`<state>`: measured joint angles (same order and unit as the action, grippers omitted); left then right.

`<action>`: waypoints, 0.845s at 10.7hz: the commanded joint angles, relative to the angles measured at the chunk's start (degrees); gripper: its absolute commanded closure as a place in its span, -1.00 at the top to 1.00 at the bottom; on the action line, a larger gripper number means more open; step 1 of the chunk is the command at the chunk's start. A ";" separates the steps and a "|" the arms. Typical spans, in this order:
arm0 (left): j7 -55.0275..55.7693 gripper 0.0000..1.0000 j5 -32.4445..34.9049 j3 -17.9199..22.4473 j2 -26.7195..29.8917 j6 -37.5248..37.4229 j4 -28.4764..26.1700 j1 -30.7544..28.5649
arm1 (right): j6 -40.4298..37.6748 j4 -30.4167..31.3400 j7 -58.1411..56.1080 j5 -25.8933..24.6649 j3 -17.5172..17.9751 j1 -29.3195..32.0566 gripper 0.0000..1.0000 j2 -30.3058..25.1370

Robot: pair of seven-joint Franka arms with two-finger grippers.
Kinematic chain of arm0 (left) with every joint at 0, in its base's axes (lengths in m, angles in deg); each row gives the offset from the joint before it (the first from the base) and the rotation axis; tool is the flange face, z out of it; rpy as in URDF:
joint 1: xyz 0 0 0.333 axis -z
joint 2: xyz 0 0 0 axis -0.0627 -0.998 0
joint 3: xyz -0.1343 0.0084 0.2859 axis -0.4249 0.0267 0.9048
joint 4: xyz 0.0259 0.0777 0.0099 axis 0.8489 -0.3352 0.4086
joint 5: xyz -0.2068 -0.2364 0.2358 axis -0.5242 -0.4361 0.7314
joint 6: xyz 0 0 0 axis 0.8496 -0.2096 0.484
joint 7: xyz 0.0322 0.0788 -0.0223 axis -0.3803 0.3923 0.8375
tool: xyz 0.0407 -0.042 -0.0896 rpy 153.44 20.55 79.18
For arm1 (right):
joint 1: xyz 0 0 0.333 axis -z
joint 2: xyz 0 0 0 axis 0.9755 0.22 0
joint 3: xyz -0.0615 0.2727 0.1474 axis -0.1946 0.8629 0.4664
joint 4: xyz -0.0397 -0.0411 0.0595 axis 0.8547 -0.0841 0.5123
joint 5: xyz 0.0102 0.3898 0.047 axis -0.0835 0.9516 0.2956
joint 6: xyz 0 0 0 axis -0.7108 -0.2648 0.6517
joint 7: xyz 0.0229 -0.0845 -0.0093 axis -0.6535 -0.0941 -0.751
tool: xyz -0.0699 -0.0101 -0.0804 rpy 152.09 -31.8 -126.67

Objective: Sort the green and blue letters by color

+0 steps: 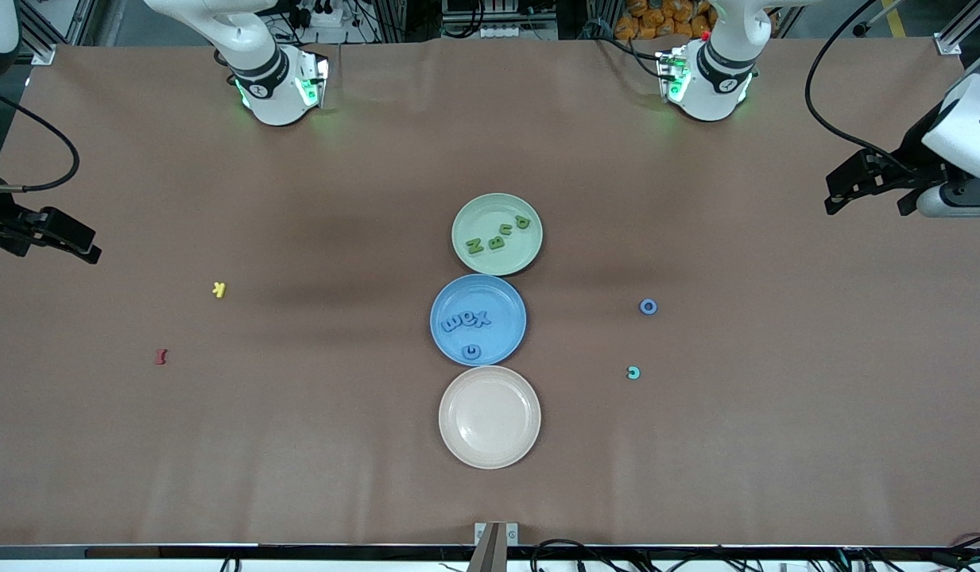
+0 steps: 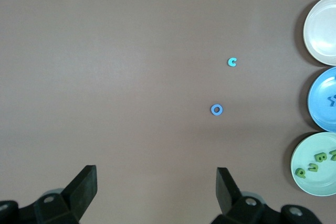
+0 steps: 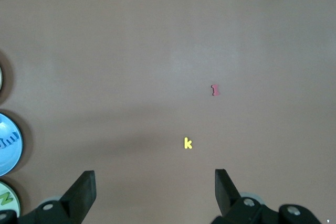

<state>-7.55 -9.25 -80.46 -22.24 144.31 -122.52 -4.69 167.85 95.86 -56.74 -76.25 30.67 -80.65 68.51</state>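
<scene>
Front view, plates: Three round plastic plates stand in a touching column mid-counter (image 1: 299, 445): a pale green plate (image 1: 466, 216) farthest from the camera, a medium blue plate (image 1: 450, 342) in the middle, a cream plate (image 1: 490, 445) nearest, bare.
Front view, sorted letters: Four chunky lime green toy letters (image 1: 497, 236) lie in the pale green plate; four medium blue toy letters (image 1: 467, 326) lie in the blue plate.
Front view, strays: A blue ring-shaped letter O (image 1: 648, 307) and a teal letter C (image 1: 633, 372) lie apart toward the left arm's end; a small yellow letter K (image 1: 219, 290) and a dark red letter I (image 1: 161, 357) toward the right arm's end.
Front view, arms: Both wait at the counter's ends, only the stray letters between them and the plates.
Left wrist view: The left pincer (image 2: 156, 188) hangs with fingers apart, empty, over bare counter near the O (image 2: 217, 109) and C (image 2: 232, 62).
Right wrist view: The right pincer (image 3: 155, 190), fingers apart and empty, hangs near the K (image 3: 188, 143) and I (image 3: 214, 90).
</scene>
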 commanded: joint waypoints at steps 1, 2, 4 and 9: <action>-1.25 1.00 -0.83 -0.23 -0.59 -1.53 2.53 -0.05 | -0.63 -0.75 0.94 0.55 -0.12 -0.25 1.00 0.19; -1.95 1.00 0.13 -0.50 -0.68 -1.53 2.62 0.21 | -0.63 -0.66 0.94 0.55 -0.12 -0.25 1.00 0.19; -4.76 1.00 1.11 -0.76 -0.07 -1.62 2.79 0.21 | -0.63 -0.66 0.94 0.55 -0.12 -0.25 1.00 0.19; -3.89 1.00 0.32 -0.50 0.64 -2.23 2.62 0.13 | -0.46 -0.57 0.94 0.46 -0.12 -0.25 1.00 0.19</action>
<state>-10.90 -9.07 -81.03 -22.07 143.67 -120.59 -4.49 167.84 95.86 -56.74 -76.25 30.67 -80.66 68.52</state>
